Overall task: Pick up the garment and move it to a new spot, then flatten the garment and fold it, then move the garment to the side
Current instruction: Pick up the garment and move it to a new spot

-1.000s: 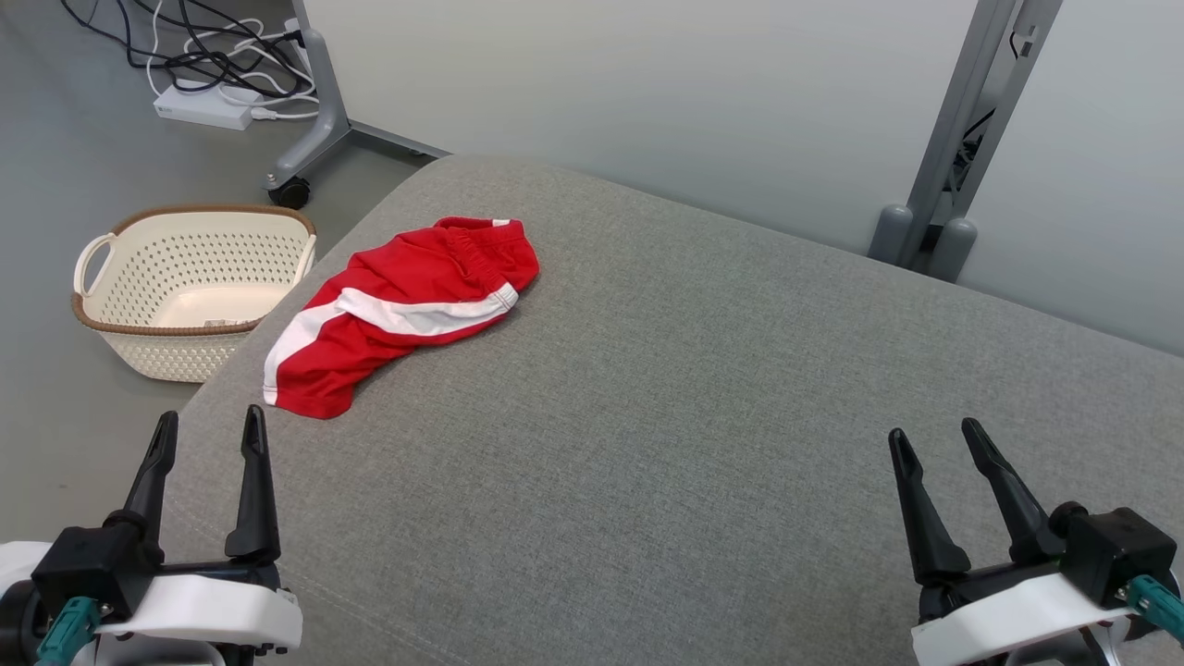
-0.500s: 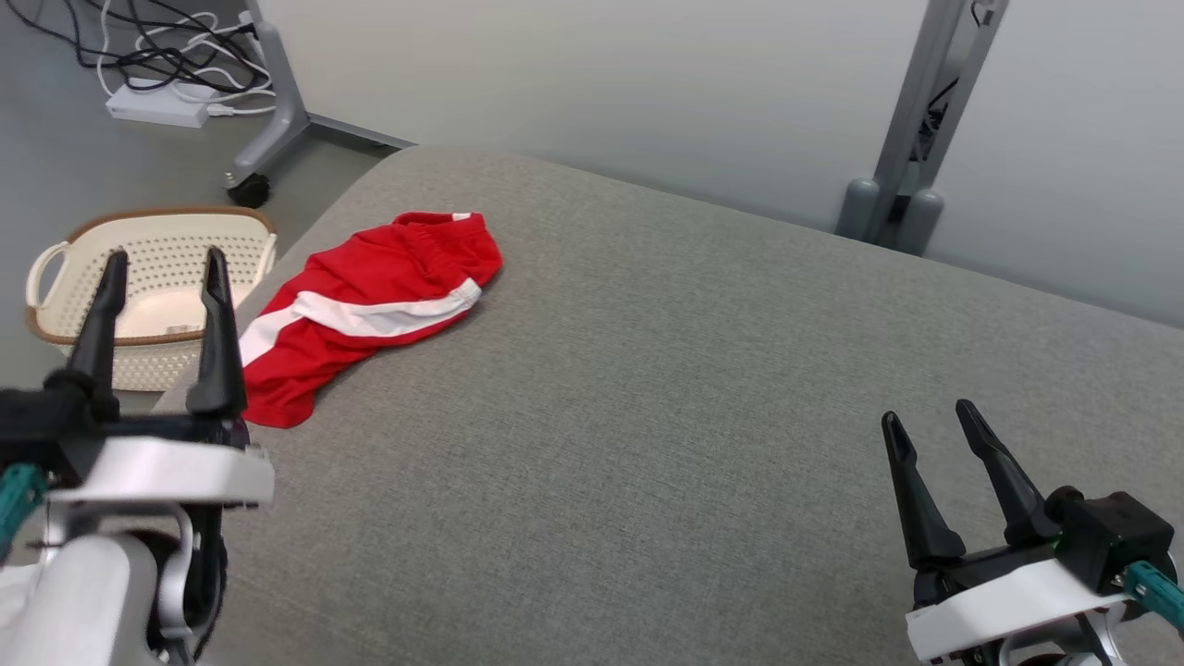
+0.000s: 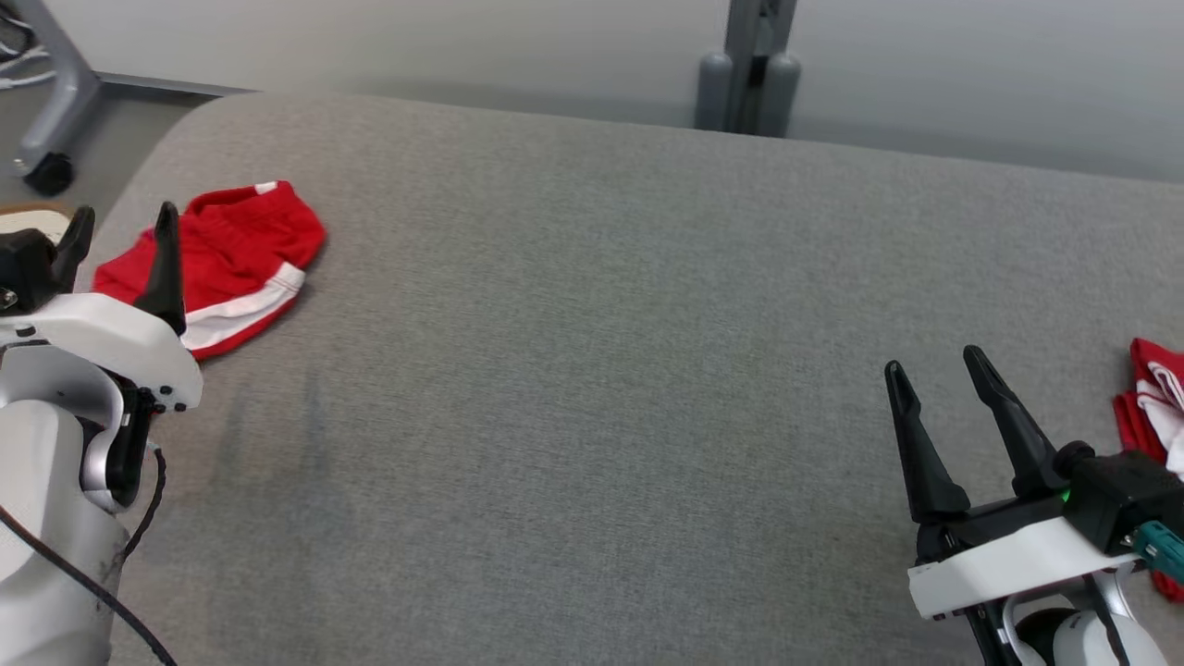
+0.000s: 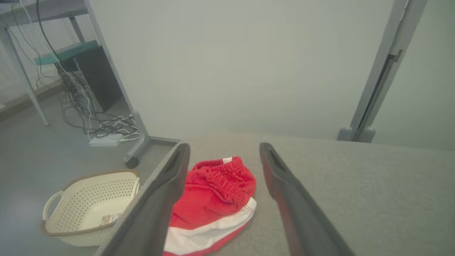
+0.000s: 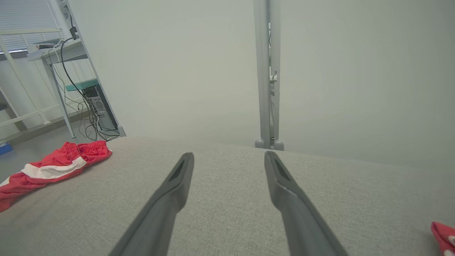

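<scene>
While both jaws gape empty | red garments [image 3: 245, 240] [image 3: 1147, 365]: two | basket [image 4: 103, 188]: one

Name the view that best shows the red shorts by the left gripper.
Left wrist view: the red shorts are seen close up between the open fingers of the left gripper, waistband and stripe plain. Head view: partly behind that gripper. Right wrist view: small, far left.

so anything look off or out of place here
The red shorts lie rumpled at the far left corner of the grey cushion, close to its edge. Another red and white cloth pokes in at the right edge. Nothing looks spilled or damaged.
</scene>
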Available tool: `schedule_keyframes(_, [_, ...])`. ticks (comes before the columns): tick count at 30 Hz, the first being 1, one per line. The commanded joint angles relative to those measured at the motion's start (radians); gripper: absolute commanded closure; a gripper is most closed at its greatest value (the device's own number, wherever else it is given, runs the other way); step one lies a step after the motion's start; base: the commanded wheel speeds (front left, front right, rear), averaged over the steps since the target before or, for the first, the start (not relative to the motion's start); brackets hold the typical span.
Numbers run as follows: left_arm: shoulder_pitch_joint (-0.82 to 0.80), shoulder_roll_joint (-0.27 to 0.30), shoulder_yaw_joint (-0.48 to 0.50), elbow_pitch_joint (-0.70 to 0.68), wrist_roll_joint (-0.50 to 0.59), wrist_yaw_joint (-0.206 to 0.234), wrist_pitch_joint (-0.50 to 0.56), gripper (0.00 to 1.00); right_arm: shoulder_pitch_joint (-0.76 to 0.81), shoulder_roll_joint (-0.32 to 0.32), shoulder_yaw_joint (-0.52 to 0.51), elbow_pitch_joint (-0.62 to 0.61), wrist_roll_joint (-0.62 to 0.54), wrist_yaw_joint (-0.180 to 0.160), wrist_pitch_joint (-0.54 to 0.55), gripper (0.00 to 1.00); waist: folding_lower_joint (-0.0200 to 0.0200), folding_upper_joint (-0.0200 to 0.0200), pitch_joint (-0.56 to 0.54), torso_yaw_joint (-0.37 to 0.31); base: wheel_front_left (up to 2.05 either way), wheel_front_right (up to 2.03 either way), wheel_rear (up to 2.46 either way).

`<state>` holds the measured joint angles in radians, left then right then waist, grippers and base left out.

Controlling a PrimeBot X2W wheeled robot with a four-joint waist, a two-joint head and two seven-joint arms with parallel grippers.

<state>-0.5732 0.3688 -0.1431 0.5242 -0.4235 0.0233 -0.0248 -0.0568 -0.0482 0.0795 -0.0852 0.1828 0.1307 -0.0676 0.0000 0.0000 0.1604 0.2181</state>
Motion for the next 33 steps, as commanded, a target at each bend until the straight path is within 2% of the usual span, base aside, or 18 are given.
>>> schedule_keyframes(1, [-0.02, 0.002, 0.0, 0.015, -0.002, -0.007, 0.005, 0.0, -0.011, -0.005, 0.0, -0.004, -0.002, 0.0, 0.002, 0.0, 0.0, 0.0, 0.065, -0.064, 0.0, 0.0, 0.0])
schedule_keyframes(8, [-0.13, -0.009, -0.023, 0.279, -0.013, -0.058, 0.01, 0.0, -0.057, -0.019, 0.007, -0.01, 0.003, 0.0, -0.003, 0.0, 0.0, 0.0, 0.164, -0.13, 0.0, 0.0, 0.0])
schedule_keyframes(14, [-0.226, -0.008, -0.029, 0.443, -0.016, -0.054, 0.02, 0.0, -0.087, -0.04, 0.016, -0.01, 0.008, 0.0, -0.007, 0.0, 0.0, 0.0, 0.228, -0.162, 0.0, 0.0, 0.0])
schedule_keyframes(20, [-0.285, 0.024, -0.027, 0.569, -0.014, -0.035, 0.032, 0.0, -0.109, -0.041, 0.017, -0.001, 0.015, 0.0, -0.017, 0.0, 0.0, 0.0, 0.269, -0.189, 0.0, 0.0, 0.0])
schedule_keyframes(21, [-0.295, 0.028, -0.025, 0.586, -0.014, -0.028, 0.031, 0.05, -0.113, -0.041, 0.016, -0.001, 0.015, 0.0, -0.019, 0.0, 0.0, 0.0, 0.275, -0.191, 0.0, 0.0, 0.0])
schedule_keyframes(23, [-0.306, 0.036, -0.03, 0.615, -0.008, -0.017, 0.027, 0.39, -0.116, -0.042, 0.011, 0.005, 0.016, 0.0, -0.024, 0.0, 0.0, 0.0, 0.281, -0.195, 0.0, 0.0, 0.0])
schedule_keyframes(24, [-0.312, 0.042, -0.031, 0.622, -0.004, -0.012, 0.013, 0.6, -0.117, -0.042, 0.008, 0.007, 0.017, 0.0, -0.025, 0.0, 0.0, 0.0, 0.282, -0.196, 0.0, 0.0, 0.0])
schedule_keyframes(25, [-0.317, 0.046, -0.027, 0.631, -0.008, -0.012, 0.001, 1.0, -0.117, -0.041, 0.006, 0.009, 0.018, 0.0, -0.027, 0.0, 0.0, 0.0, 0.283, -0.196, 0.0, 0.0, 0.0])
schedule_keyframes(30, [-0.331, 0.042, -0.028, 0.631, -0.014, -0.041, -0.088, 1.0, -0.105, -0.036, -0.017, 0.02, 0.017, 0.0, -0.035, 0.0, 0.0, 0.0, 0.262, -0.182, 0.0, 0.0, 0.0])
schedule_keyframes(33, [-0.346, 0.026, -0.034, 0.602, -0.019, -0.076, -0.151, 1.0, -0.101, -0.034, -0.028, 0.017, 0.013, 0.0, -0.031, 0.0, 0.0, 0.0, 0.245, -0.167, 0.0, 0.0, 0.0])
